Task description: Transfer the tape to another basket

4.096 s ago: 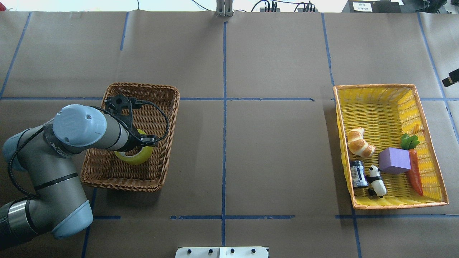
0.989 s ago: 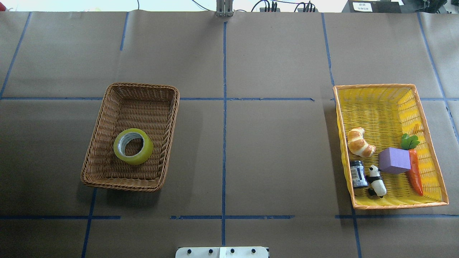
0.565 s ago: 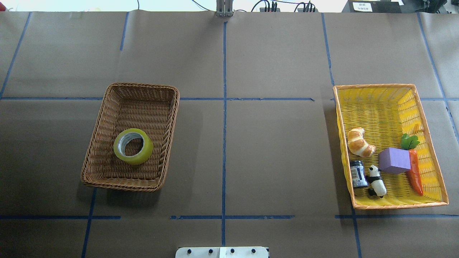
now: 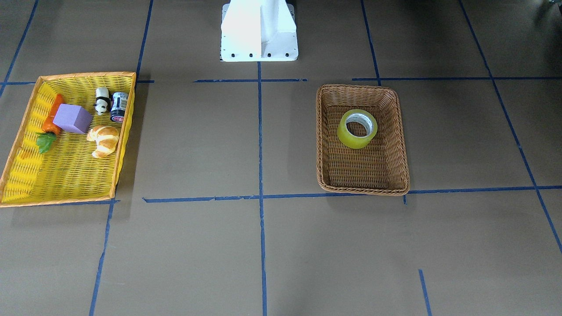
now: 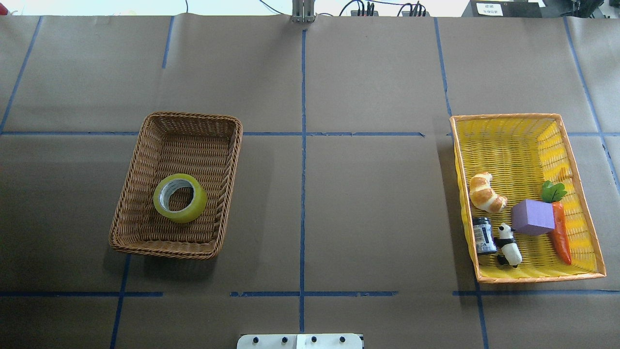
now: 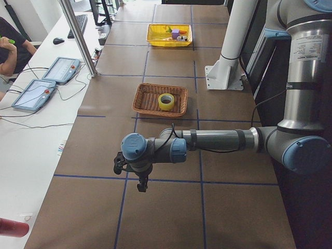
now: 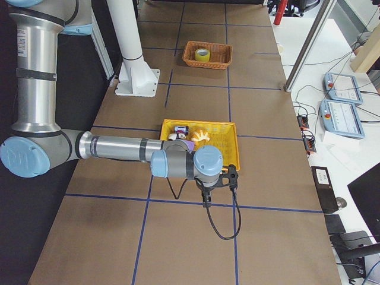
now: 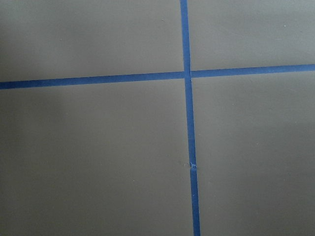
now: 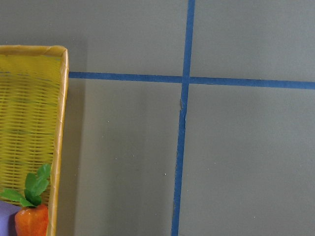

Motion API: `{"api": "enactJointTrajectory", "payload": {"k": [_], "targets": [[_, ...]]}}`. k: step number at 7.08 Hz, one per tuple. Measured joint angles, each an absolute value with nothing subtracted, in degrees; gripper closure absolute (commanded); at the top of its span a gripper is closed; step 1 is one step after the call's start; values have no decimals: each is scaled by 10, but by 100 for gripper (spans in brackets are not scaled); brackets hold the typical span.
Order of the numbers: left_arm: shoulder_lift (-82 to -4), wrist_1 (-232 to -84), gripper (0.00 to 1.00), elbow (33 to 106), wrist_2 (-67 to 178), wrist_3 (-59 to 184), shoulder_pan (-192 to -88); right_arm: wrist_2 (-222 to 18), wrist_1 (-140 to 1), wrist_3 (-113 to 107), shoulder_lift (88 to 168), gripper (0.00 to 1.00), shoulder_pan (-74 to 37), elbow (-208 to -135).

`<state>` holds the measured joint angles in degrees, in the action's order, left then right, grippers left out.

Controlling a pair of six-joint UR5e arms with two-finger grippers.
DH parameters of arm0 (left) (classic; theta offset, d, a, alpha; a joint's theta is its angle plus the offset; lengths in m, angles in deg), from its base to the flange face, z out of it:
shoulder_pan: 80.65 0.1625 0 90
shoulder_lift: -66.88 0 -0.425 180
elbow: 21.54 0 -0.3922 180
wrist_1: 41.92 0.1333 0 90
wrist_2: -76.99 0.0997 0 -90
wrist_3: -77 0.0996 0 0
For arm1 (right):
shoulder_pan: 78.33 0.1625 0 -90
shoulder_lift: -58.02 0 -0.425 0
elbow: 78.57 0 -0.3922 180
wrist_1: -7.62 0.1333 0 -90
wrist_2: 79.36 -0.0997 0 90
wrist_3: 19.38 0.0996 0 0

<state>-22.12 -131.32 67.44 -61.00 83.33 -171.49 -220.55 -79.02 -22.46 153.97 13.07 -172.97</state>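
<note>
The yellow-green tape lies flat in the near half of the brown wicker basket, free of any gripper. It also shows in the front view inside that basket. My left gripper shows only in the exterior left view, over bare table far from the basket; I cannot tell if it is open or shut. My right gripper shows only in the exterior right view, just beyond the yellow basket; I cannot tell its state either. Neither wrist view shows fingers.
The yellow orange-rimmed basket at the right holds a croissant, a purple block, a carrot, a panda and a dark can. The robot's white base stands at the table's edge.
About four seconds ago my left arm reached into the brown basket at the tape. It has since left the overhead view, leaving the tape lying there. Nothing has moved in the last second.
</note>
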Motion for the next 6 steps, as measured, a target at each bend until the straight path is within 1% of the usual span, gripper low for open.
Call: {"api": "enactJointTrajectory", "payload": {"k": [6], "targets": [[-222,-1313,0,676,-609,836,-1717,-2201,-792,-225,1541,0,137,-1729]]}}
